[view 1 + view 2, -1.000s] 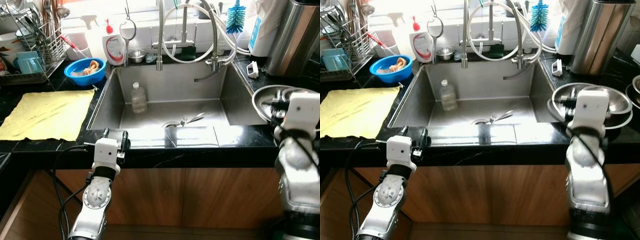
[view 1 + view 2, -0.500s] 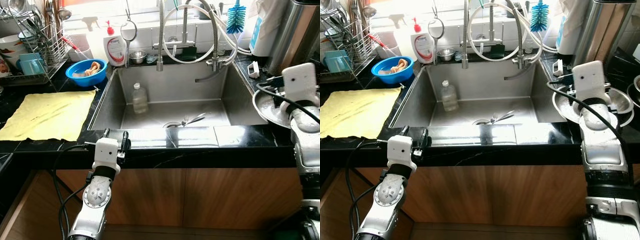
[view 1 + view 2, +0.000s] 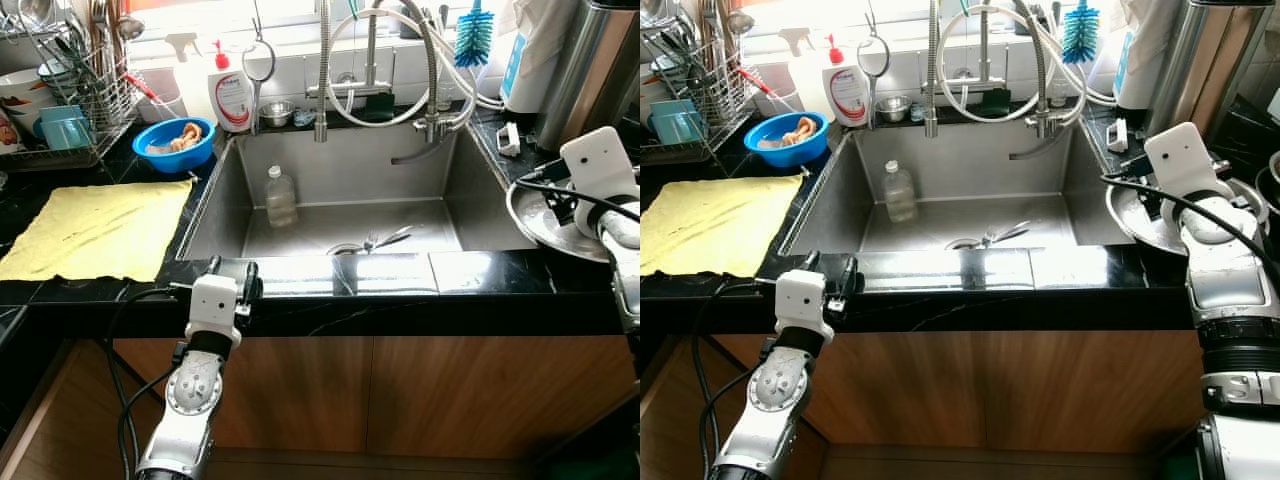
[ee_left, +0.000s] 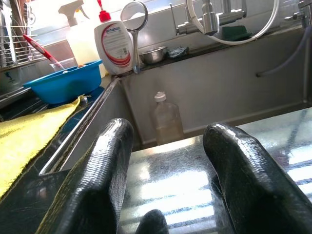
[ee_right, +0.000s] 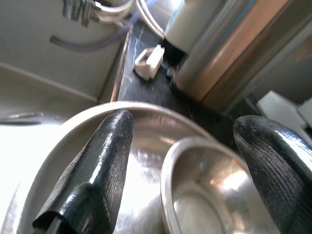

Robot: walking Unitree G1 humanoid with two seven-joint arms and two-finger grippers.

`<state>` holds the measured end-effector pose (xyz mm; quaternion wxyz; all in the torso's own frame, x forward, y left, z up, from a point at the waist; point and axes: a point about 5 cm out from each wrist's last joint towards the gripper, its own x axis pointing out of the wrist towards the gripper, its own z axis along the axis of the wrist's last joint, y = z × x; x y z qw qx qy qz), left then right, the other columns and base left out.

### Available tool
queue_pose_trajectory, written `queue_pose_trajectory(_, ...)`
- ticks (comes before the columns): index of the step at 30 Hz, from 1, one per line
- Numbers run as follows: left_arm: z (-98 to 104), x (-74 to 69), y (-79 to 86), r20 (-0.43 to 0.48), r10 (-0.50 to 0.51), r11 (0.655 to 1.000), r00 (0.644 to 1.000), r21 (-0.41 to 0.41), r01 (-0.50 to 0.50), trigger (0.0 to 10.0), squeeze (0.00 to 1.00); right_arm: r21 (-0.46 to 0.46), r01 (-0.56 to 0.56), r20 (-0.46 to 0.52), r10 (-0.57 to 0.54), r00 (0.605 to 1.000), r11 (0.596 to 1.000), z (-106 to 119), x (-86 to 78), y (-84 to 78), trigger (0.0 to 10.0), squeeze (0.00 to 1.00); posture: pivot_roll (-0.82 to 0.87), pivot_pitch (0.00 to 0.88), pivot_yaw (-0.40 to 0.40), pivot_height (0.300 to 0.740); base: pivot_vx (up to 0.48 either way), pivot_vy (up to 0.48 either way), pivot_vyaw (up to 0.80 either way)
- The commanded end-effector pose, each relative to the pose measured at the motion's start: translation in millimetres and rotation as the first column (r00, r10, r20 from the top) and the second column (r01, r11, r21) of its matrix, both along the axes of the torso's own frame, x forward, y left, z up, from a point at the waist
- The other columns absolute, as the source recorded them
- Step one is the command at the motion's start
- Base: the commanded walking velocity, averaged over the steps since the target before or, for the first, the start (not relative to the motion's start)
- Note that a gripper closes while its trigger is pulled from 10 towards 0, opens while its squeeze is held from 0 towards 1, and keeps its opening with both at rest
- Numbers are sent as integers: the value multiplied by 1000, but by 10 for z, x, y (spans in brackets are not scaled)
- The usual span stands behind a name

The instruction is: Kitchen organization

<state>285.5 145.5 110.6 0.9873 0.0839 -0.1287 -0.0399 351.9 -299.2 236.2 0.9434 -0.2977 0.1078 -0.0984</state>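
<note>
While seen from the head, left eye: left gripper [image 3: 231, 272] low at the front edge of the black counter [image 3: 330, 300], fingers apart, holding nothing. Ahead of it the steel sink [image 3: 340, 190], with a clear plastic bottle [image 3: 279, 196] standing upright near the back wall and cutlery [image 3: 385, 239] lying by the drain. Further ahead and to its left, yellow cloth [image 3: 95, 227] flat on the counter, then a blue bowl [image 3: 173, 143] with something orange-brown inside, a soap bottle [image 3: 230, 92] and a dish rack [image 3: 70, 90] full of utensils. Right arm raised over the large steel bowl [image 3: 540, 215] on the counter right of the sink; beyond it a tall steel container [image 3: 585, 70].

From the right eye: same scene; blue bottle brush [image 3: 1078, 30] standing behind the faucet [image 3: 985, 70].

From the left wrist: two black fingers [image 4: 97, 185] spread wide, nothing between them, just above the shiny sink rim; bottle straight ahead inside the sink, blue bowl and soap bottle beyond.

From the right wrist: right gripper [image 5: 180, 170] wide open, empty, fingers to either side of a small steel bowl [image 5: 214, 195] that sits inside the large one; touching or not, cannot tell. Small white clip [image 5: 149, 62] on the counter just beyond.
</note>
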Motion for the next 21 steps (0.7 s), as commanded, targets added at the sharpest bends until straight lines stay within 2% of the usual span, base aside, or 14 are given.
queue_pose_trajectory(1, -150, -34, 28, -80, -2, 1000, 997, 22, 4, 10000, 0, 12, 8, -7, -8, 1000, 1000, 27, 15, -10, 10000, 0, -163, 0, 89, 740, 0, 0, 0)
queue_pose_trajectory(4, -149, -41, 29, -80, -6, 1000, 997, 23, 7, 10000, 0, 24, -2, -44, 3, 999, 1000, -42, 11, 37, 10000, 0, -162, 0, 90, 740, 0, 0, 0)
queue_pose_trajectory(11, -151, -40, 21, -82, -10, 1000, 997, 24, 12, 10000, 0, 70, 13, -55, -9, 998, 997, -120, 1, 50, 10000, 0, -162, 0, 91, 740, 0, 0, 0)
queue_pose_trajectory(21, -154, -44, 1, -83, -22, 999, 996, 39, 25, 10000, 0, 125, 73, -58, -66, 996, 989, -219, 0, 8, 10000, 0, -153, 0, 87, 740, 0, 0, 0)
